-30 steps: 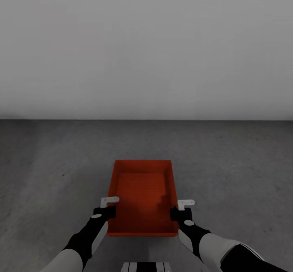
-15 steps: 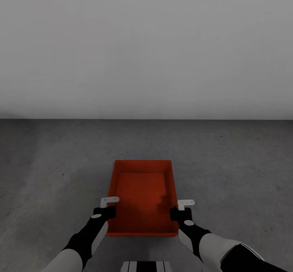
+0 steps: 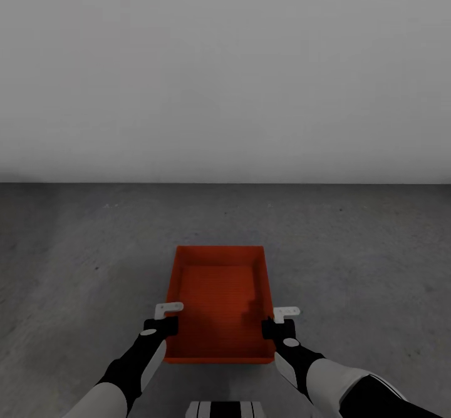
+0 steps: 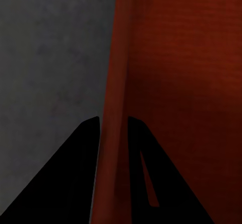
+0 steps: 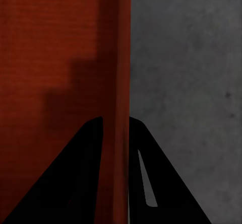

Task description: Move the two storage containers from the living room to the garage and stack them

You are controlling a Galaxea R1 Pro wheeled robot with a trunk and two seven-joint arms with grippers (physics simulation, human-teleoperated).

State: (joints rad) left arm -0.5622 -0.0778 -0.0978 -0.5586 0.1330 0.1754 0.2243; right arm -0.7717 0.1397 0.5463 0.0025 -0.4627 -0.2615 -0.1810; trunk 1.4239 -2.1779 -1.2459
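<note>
Holding a red tray (image 3: 219, 299) low at centre frame over the grey floor (image 3: 81, 249), white wall (image 3: 225, 74) beyond. My left gripper (image 3: 168, 318) is clamped on its left side wall, my right gripper (image 3: 279, 321) on the right wall; each wrist view shows fingers astride the thin rim (image 4: 115, 133). I judge it light, stiff, somewhat slippery; opposite walls suit. Whether it touches the floor is unclear; its underside is hidden
</note>
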